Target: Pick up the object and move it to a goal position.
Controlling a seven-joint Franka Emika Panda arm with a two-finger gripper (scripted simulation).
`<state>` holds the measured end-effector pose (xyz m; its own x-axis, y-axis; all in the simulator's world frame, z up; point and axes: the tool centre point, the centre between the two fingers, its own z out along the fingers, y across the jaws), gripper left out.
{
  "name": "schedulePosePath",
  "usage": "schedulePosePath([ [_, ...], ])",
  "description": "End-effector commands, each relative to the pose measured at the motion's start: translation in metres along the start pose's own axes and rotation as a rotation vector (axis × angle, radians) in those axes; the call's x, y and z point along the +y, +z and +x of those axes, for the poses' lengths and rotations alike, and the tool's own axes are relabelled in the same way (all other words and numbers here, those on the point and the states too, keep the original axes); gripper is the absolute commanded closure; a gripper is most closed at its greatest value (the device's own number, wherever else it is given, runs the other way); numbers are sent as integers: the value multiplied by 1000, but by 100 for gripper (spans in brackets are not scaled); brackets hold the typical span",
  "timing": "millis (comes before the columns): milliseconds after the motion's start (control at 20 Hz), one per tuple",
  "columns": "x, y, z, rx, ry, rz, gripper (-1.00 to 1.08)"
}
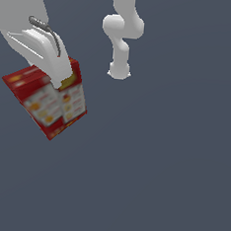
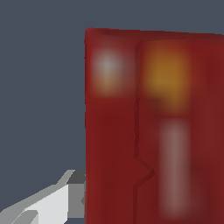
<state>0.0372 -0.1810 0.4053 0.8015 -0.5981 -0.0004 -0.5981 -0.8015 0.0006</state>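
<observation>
Exterior view: tilted red box (image 1: 47, 100) held at its top edge by the gripper (image 1: 58, 80), toward that view's left, plain grey floor (image 1: 156, 180) all around.
Likely light, stiff cardboard with slick printed faces; pinching across the narrow top suits it, though it may swing. One finger (image 2: 65, 199) presses its side. Open room everywhere; no goal marker shows.

light: flat, even | shadows: none cast | blur: box (image 1: 47, 99) print soft, wrist view blurrier
</observation>
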Motion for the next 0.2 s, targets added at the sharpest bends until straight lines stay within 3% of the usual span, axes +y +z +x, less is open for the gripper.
schedulePosePath([
  [0,1,-4,2,1,-1,0,108],
  [150,1,-6,2,1,-1,0,108],
])
